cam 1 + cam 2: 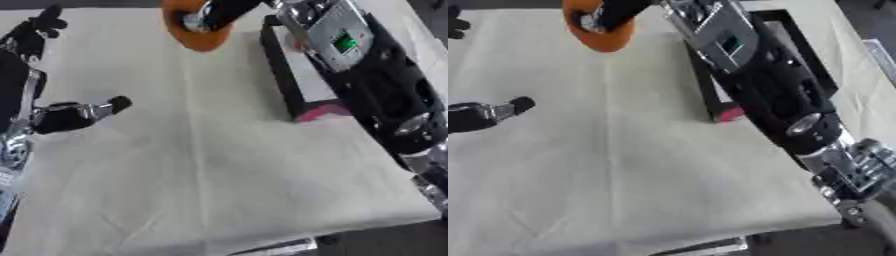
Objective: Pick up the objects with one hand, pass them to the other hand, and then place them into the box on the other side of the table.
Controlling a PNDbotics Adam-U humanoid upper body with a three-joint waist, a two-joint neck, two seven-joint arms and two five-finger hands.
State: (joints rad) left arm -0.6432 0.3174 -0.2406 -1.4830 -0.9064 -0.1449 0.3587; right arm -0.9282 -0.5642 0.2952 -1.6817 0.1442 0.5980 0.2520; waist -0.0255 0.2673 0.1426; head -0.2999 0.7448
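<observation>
Left eye view: orange object [199, 37] in right robot hand [203, 19].

You see table [201, 165] under pale beige cloth, faint creases running along it. Dark floor [815, 242] past near edge and far right corner. Light even, soft.

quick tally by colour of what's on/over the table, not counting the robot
Orange: 1, the orange object held in the right hand above the table
Black: 1, the box at the right side
Total: 2
The left hand holds nothing.
</observation>
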